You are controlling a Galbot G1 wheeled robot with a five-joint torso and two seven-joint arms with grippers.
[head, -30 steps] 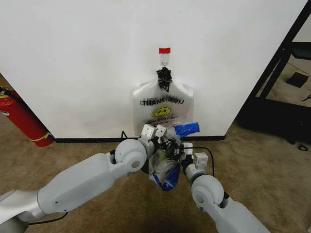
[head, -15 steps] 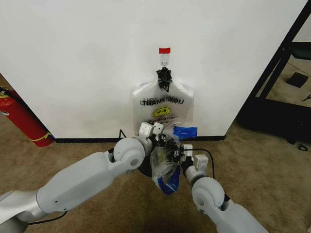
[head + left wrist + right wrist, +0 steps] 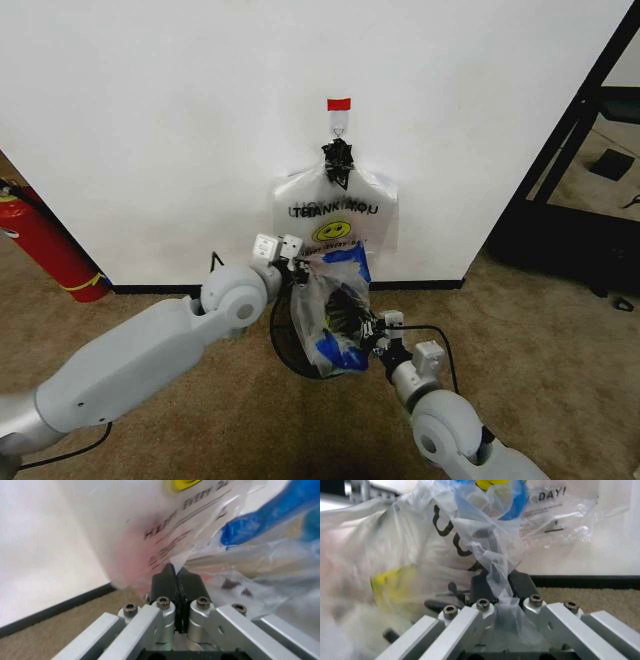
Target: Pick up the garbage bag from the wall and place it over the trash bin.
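Crinkly translucent plastic, the garbage bag (image 3: 330, 315) is stretched between the two grippers just above the trash bin (image 3: 292, 350), whose black mesh rim shows on the carpet below and behind it, near the foot of the wall (image 3: 150, 120). The left gripper (image 3: 296, 268) holds the bag's upper edge on the robot's left side; in the left wrist view its dark fingers (image 3: 165, 583) are pressed together with a thin fold of the plastic pinched at their tips. The right gripper (image 3: 372, 330) holds the opposite side lower down, and the right wrist view shows a twisted strand of the bag running down between its fingers (image 3: 525, 587), which close on it. Blue print and part of the black lettering show on the held bag. Behind it, the bundle of bags (image 3: 335, 210) with the yellow smiley hangs flat against the wall from a hook (image 3: 339, 128) under a red tape strip (image 3: 339, 104). A red fire extinguisher (image 3: 45, 245) leans by the baseboard well to the left.
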